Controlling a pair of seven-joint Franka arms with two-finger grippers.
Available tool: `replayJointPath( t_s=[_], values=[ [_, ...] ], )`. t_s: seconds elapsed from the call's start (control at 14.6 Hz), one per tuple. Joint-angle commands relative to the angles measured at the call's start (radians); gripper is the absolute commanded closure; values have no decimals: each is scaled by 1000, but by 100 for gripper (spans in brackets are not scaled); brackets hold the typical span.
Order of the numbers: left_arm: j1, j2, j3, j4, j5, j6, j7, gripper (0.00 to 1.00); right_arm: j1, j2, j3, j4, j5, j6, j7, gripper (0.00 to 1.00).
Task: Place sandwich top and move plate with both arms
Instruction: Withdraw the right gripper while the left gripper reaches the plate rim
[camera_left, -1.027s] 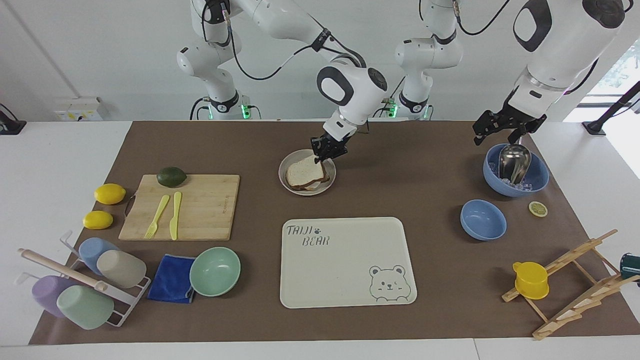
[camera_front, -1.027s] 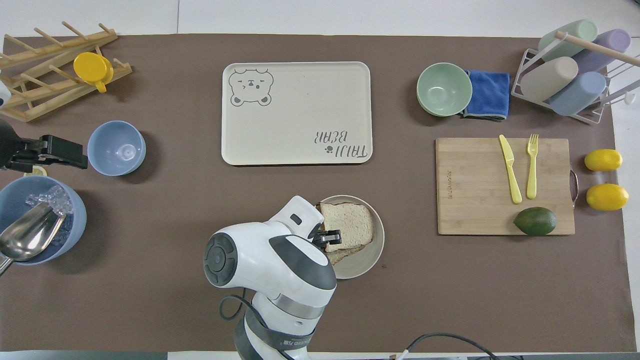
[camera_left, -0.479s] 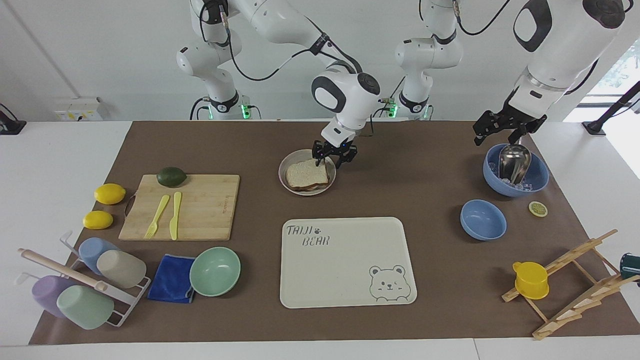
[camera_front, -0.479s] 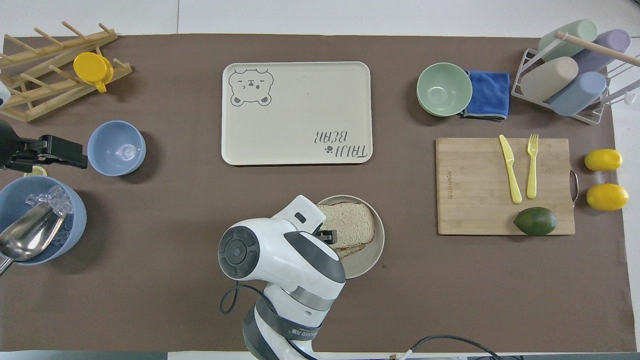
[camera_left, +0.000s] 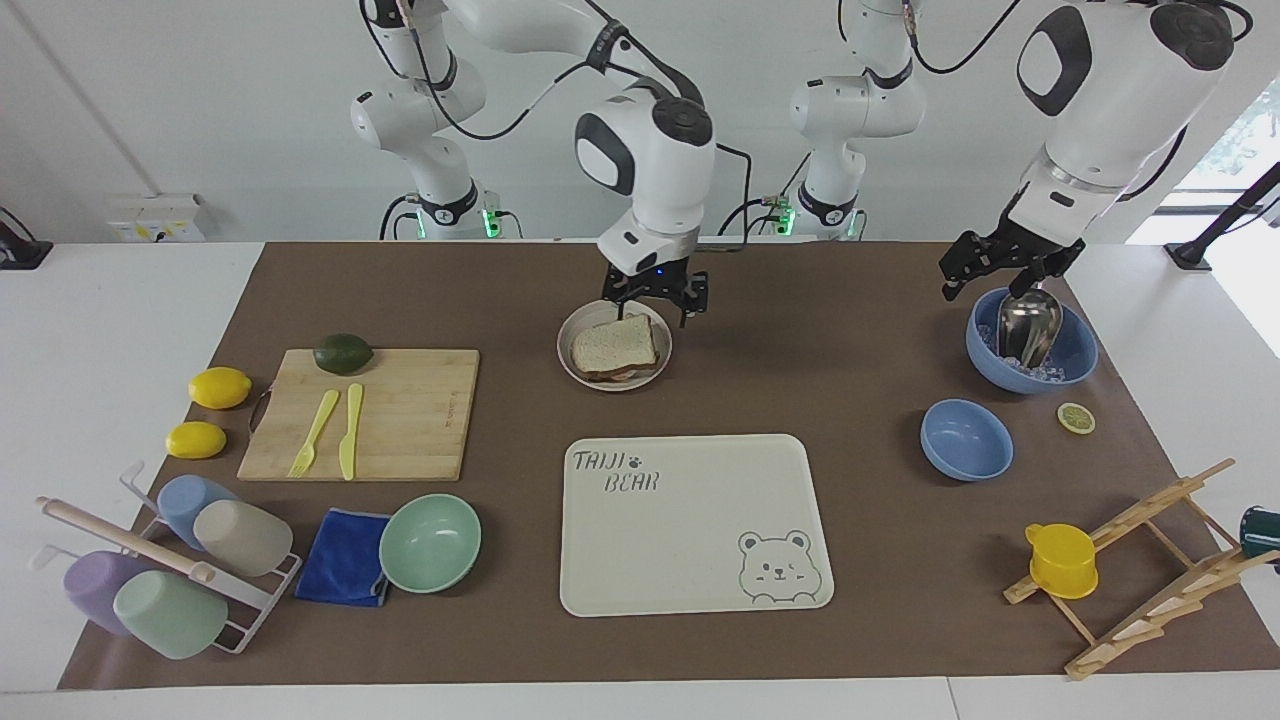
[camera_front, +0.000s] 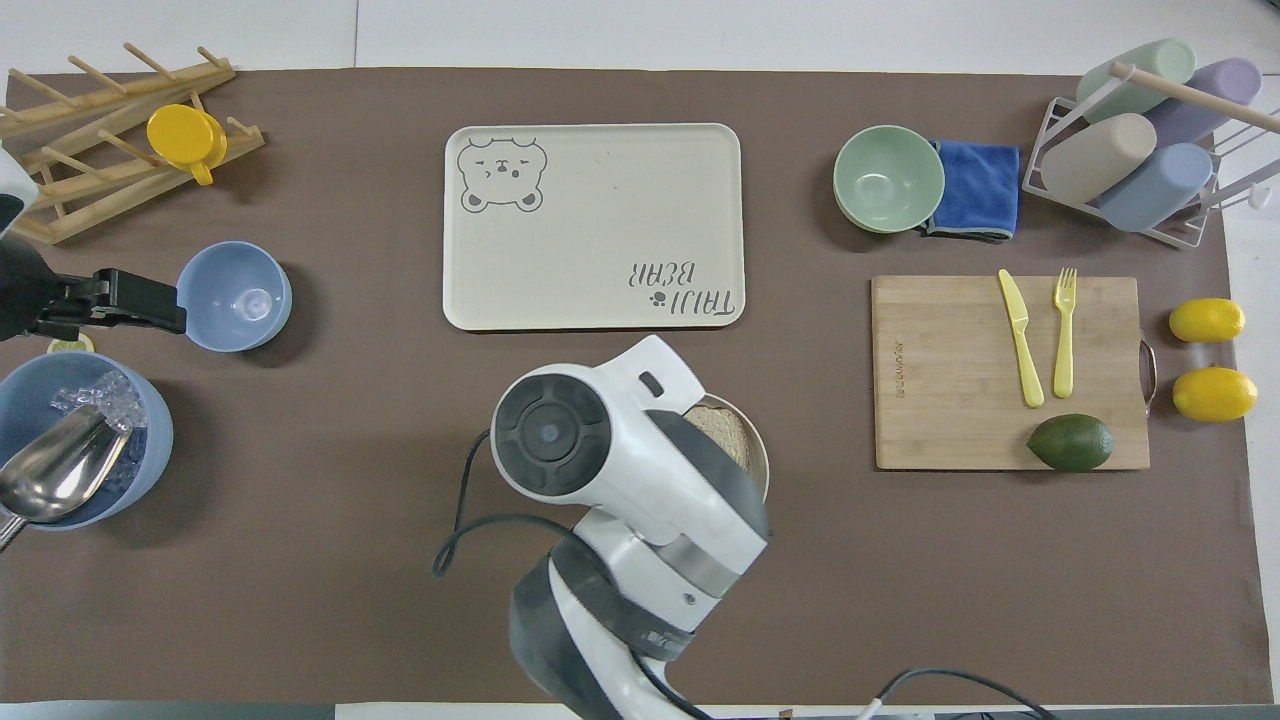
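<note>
The squarish slice of pale, speckled bread with a brown crust (camera_left: 613, 345) lies flat on top of the stacked sandwich, corners slightly askew. It all sits in the small round cream-white plate with a raised rim (camera_left: 569, 364), resting on the brown table mat mid-table, nearer to the robots than the bear-printed tray (camera_left: 690, 525).

Two glossy white robot arms with black fittings.

Each arm is a chain of rounded, shiny white shells joined by dark bands. The right arm (camera_left: 645, 165) has a rounded dark grey panel on its wrist casing, a round grey cap at the joint, and thin black cables looping along it. The left arm (camera_left: 1105, 90) carries the same dark oval panel. Both end in small black grippers of angular links, the right gripper (camera_left: 655, 290) and left gripper (camera_left: 1000, 262). Green lights glow at the bases.
</note>
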Motion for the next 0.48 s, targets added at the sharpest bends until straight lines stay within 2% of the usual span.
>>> replayJointPath(
  t_s=[0.0, 0.21, 0.41],
  values=[
    [-12, -48, -4, -109, -73, 71, 0, 0, -143, -78, 12, 21, 42, -106, -160, 0],
    [-98, -76, -5, -220, -123, 155, -31, 0, -304, -187, 8, 49, 42, -267, -309, 0],
    [-256, -72, -5, -320, -133, 288, -150, 0, -419, -244, 3, 80, 62, -398, -452, 0]
  ],
)
